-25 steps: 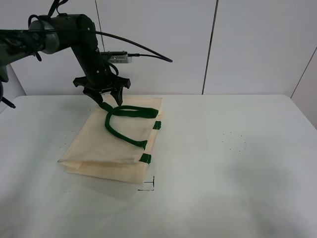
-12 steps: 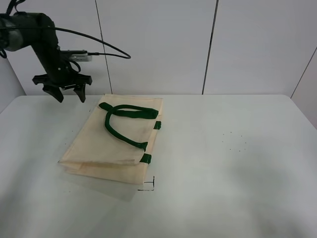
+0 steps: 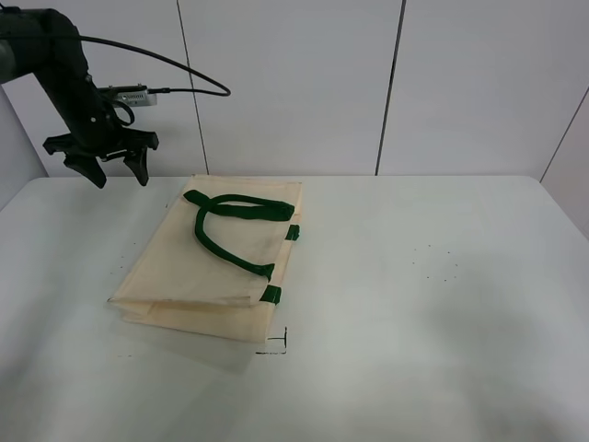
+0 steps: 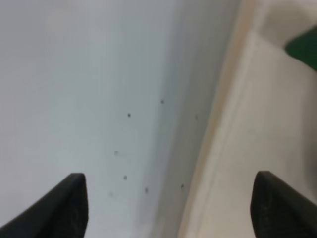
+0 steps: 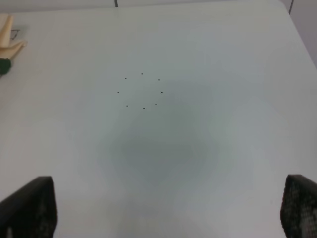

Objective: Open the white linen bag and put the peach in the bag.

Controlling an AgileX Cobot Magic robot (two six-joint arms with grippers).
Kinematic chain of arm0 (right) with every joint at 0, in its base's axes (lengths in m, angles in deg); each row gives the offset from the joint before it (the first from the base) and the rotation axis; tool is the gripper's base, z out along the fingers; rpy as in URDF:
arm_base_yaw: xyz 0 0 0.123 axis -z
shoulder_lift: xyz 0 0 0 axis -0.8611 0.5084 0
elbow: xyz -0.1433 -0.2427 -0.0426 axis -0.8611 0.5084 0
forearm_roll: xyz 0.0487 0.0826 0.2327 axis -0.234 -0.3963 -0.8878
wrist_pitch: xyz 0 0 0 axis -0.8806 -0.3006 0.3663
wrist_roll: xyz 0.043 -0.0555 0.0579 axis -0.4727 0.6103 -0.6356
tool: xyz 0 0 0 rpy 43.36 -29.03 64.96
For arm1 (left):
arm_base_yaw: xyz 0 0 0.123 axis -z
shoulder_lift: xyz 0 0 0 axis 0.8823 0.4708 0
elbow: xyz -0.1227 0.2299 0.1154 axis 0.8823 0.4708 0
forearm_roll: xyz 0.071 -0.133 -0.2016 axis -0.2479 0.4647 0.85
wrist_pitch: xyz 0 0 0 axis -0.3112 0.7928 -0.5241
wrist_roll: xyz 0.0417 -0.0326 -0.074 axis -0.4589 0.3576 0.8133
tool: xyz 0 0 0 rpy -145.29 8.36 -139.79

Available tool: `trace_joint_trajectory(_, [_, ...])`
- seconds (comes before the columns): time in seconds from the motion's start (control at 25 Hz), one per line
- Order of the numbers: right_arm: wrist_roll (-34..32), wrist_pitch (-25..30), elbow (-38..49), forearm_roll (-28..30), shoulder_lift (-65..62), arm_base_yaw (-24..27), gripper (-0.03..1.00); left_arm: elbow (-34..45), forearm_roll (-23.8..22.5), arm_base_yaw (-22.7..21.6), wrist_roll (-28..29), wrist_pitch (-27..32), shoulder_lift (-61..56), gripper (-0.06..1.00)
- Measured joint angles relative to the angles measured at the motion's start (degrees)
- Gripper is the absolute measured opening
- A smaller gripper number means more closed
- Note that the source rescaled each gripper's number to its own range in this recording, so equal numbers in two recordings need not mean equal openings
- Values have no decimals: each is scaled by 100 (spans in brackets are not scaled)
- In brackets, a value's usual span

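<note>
The white linen bag (image 3: 216, 272) lies flat and closed on the table, its dark green handles (image 3: 232, 224) spread on top. My left gripper (image 3: 119, 175) is open and empty, raised above the table's far left corner, apart from the bag. In the left wrist view it (image 4: 171, 208) hangs over bare table beside the bag's edge (image 4: 257, 148), with a bit of green strap (image 4: 304, 47) showing. My right gripper (image 5: 166, 210) is open and empty over bare table; the bag's corner (image 5: 7, 29) shows at the frame's edge. The peach is out of view.
The white table (image 3: 414, 304) has a small ring of dark dots (image 3: 440, 262), also in the right wrist view (image 5: 143, 91). A black corner mark (image 3: 276, 345) sits by the bag's near corner. A white panelled wall (image 3: 386, 83) stands behind the table.
My left gripper has moved from the green handle at the bag's far edge to the left, off the bag. The bag and handles lie as before.
</note>
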Motion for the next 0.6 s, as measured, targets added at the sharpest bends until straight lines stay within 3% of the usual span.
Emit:
trace_joint_trajectory(0.32, [0, 0, 0, 0, 0, 0, 100, 1217, -232, 6, 0, 4, -1470, 100])
trace_joint_trajectory(0.6, [0, 0, 0, 0, 0, 0, 100, 2865, -237, 6, -6, 4, -3373, 100])
